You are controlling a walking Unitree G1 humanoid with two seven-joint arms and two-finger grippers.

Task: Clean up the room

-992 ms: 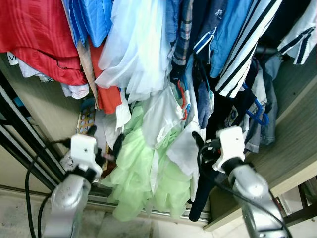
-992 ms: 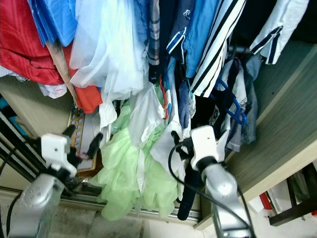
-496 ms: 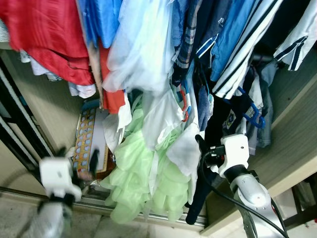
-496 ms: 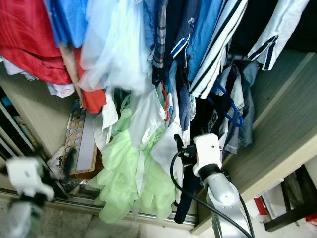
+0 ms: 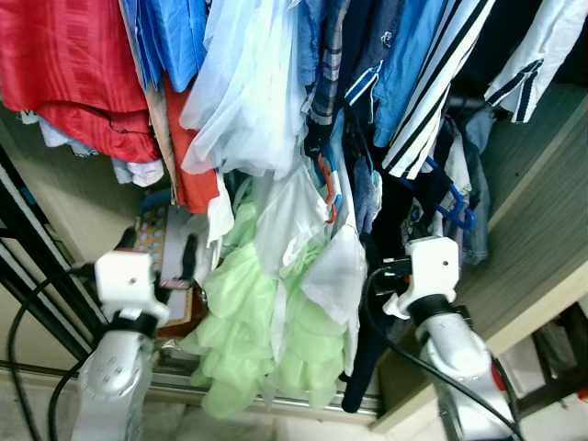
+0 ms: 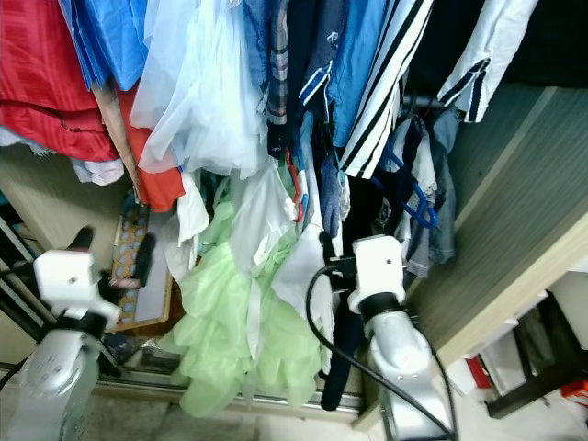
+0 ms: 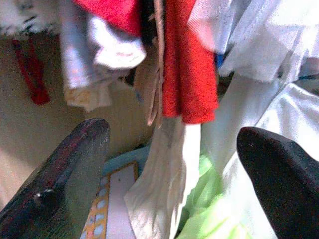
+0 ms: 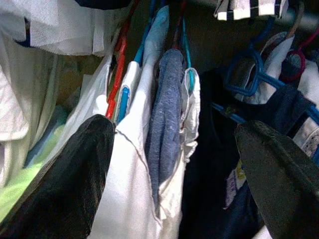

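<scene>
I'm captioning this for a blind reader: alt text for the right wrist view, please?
The open right claw faces hanging clothes: a white garment and a blue-grey one on red and blue hangers, with dark clothing beside them.

1. I see the wardrobe's wooden side panel (image 5: 537,220) along its right edge, pale grain, slanting down.
2. Dark sliding-door rails (image 5: 37,276) run along the wardrobe's left edge.
3. A metal floor track (image 5: 276,401) crosses the wardrobe's bottom edge.
4. A flat board with a yellow-and-blue patterned border (image 6: 129,266) stands at the lower left inside the wardrobe.
5. Beyond the right panel's lower corner I see a dark frame (image 6: 542,363) with something red (image 6: 476,371) beside it, too small to identify.
</scene>
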